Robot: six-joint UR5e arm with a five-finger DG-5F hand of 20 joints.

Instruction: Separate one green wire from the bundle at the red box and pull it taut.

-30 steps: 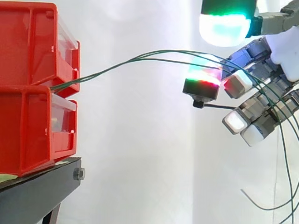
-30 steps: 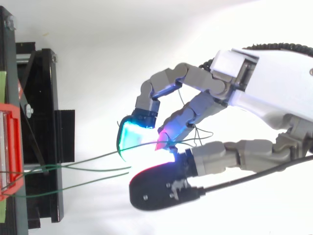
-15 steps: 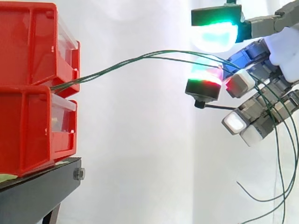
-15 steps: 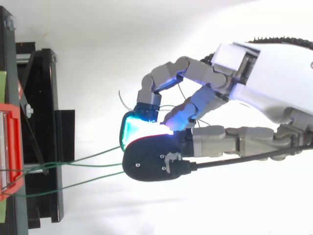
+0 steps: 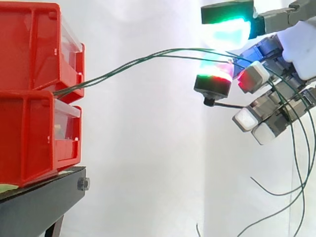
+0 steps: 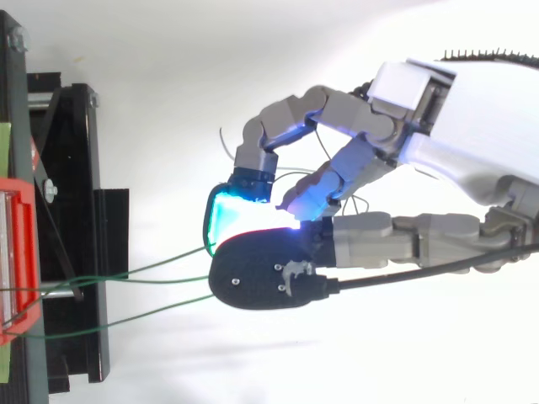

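White curtain [image 5: 148, 148] behind, smooth and plain. Boxy red plastic bins [image 5: 29, 94], glossy, sit stacked on a black metal stand [image 5: 39, 202]. I see thin green wires [image 5: 128, 64] leaving the bins at left and running rightward in a shallow rising arc into the hand [image 6: 480, 126]. Its fingers curl round them between blocky glowing pads [image 5: 227, 34]. Loose ends droop at right.

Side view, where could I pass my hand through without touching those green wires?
Free: the gap below the green wires, between the red bins and the hand, above the black stand. Also above the wires, right of the top bin. Crowded: at the hand, where wires thread its curled fingers and loop down beneath.
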